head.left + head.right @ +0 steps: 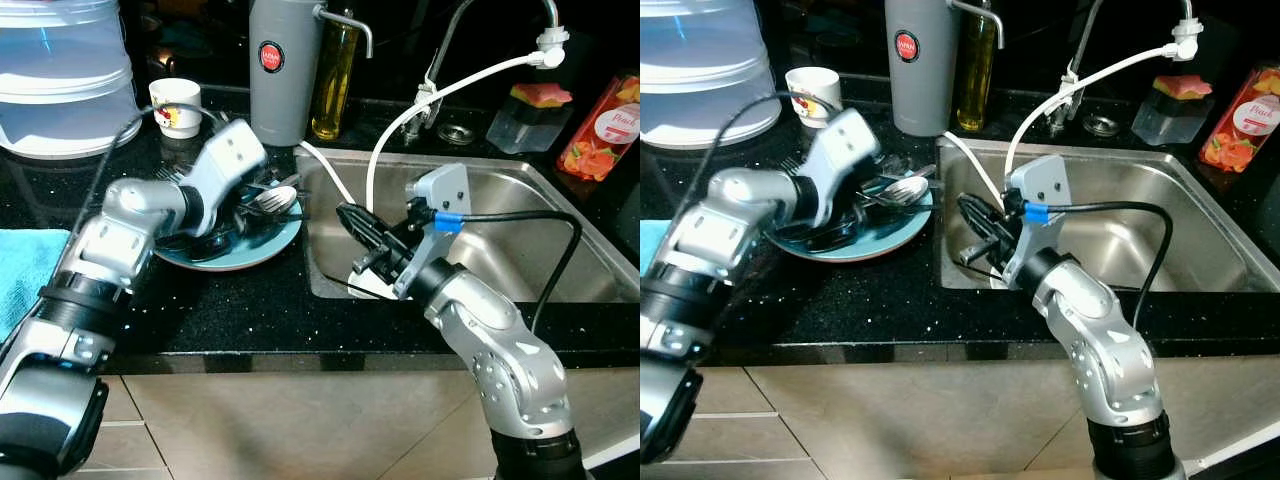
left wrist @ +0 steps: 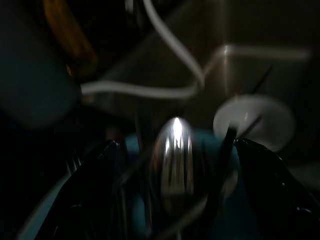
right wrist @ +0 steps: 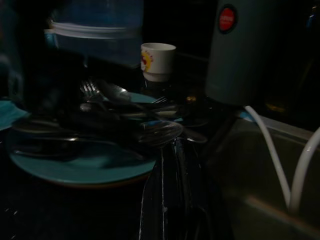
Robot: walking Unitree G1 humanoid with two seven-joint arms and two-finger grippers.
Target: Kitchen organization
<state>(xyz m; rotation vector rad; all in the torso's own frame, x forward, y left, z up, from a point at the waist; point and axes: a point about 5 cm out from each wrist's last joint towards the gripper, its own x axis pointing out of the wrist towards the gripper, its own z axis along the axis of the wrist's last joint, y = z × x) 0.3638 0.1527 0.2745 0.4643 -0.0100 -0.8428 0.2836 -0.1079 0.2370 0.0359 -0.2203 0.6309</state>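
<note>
A teal plate (image 1: 250, 255) lies on the black counter left of the sink, piled with cutlery, among it a silver spoon (image 1: 278, 200) and forks. My left gripper (image 2: 175, 145) hangs low over the plate, open, its fingers (image 2: 100, 170) on either side of the spoon bowl (image 2: 172, 155) without closing on it. My right gripper (image 1: 347, 214) reaches in over the sink's left half and points at the plate. Its fingers (image 3: 167, 200) lie together, shut, with nothing seen between them. Under it a small white disc (image 1: 372, 287) rests in the sink.
A steel sink (image 1: 500, 250) with a tap (image 1: 440, 60) and a white hose (image 1: 400, 125). Behind the plate stand a white cup (image 1: 176, 106), a grey jug (image 1: 285, 70) and an oil bottle (image 1: 335, 85). Clear lidded container (image 1: 60, 80) far left, teal towel (image 1: 25, 270) near the counter's front.
</note>
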